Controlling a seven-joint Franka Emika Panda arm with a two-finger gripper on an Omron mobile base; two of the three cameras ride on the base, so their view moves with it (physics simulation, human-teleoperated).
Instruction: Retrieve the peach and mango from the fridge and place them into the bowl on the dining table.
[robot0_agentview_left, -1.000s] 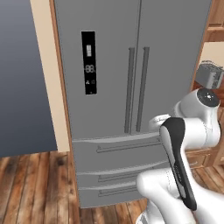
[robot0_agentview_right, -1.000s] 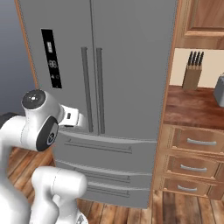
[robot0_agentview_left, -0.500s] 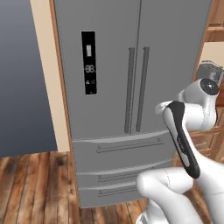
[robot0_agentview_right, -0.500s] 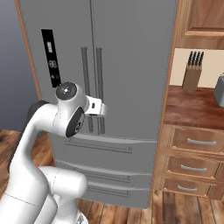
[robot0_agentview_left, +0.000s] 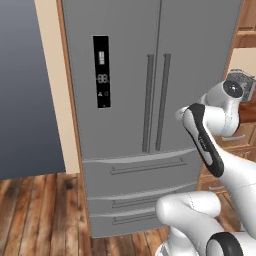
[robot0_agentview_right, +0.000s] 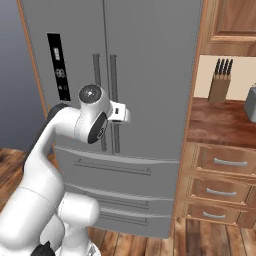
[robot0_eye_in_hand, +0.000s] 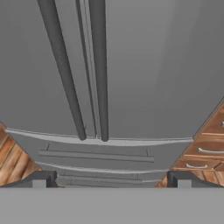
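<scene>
The tall grey fridge (robot0_agentview_left: 125, 100) stands with both doors shut, so the peach and the mango are hidden. Its two long vertical handles (robot0_eye_in_hand: 65, 74) run side by side at the door seam, above the drawers (robot0_eye_in_hand: 96, 155). My gripper (robot0_eye_in_hand: 111, 179) is open, its two dark fingertips (robot0_eye_in_hand: 39, 179) far apart with nothing between them. It points at the lower ends of the handles, a short way in front of the doors. In the right base view the hand (robot0_agentview_right: 120, 114) hangs level with the handles' (robot0_agentview_right: 114, 100) middle. The bowl and the dining table are out of view.
A black display panel (robot0_agentview_left: 102, 71) sits on the left door. To the right of the fridge are wooden drawers (robot0_agentview_right: 220, 165) under a counter with a knife block (robot0_agentview_right: 220, 82) and a grey appliance (robot0_agentview_right: 251, 102). A grey wall (robot0_agentview_left: 25, 90) lies left.
The arm has risen and unfolded, carrying the hand up and forward toward the fridge handles. The fridge and the views have not shifted.
</scene>
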